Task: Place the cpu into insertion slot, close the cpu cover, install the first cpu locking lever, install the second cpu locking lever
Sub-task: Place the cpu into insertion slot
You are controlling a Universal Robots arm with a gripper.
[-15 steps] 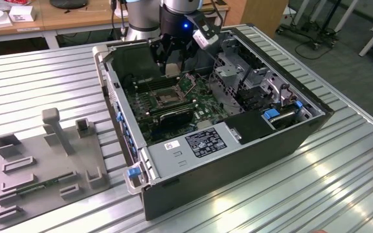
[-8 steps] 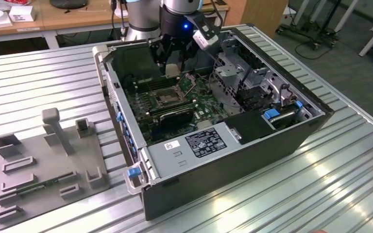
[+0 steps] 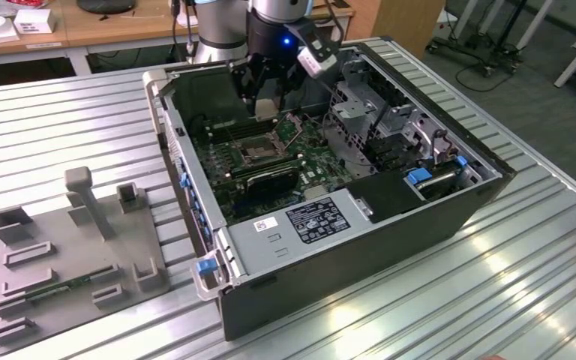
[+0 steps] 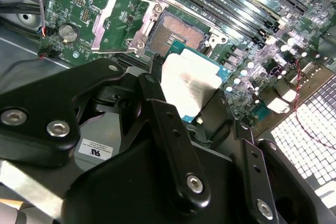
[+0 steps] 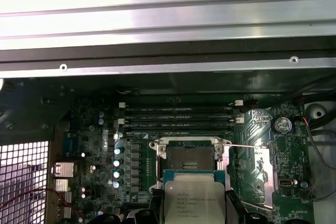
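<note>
- I am watching one black two-fingered gripper [image 4: 189,95] reaching down into one black computer case [image 3: 368,247]. The case is lying open on its side on a ribbed metal table [image 3: 58,127].
- The gripper is clamping one small square cpu with a tan-silver metal top [image 4: 191,85]. Its two fingers [image 4: 219,114] are closed only as far as the chip's width and are pressing on two opposite edges.
- The cpu is hanging flat, just beside and above the one square dark insertion slot with a silvery rim [image 4: 181,32], and is not touching it.
- The slot is lying bare, and its contact field is showing in both wrist views.
- One thin silvery cpu cover with a square window [image 4: 118,22] is standing swung open next to the slot.
- In the first wrist view I am counting four long narrow black memory slots [image 5: 178,119] beyond the slot, and one round silver coin battery [image 5: 282,124] on the green board.
- On the exterior view's left, one grey moulded fixture tray [image 3: 68,247] is sitting on the table, well apart from the case.
</note>
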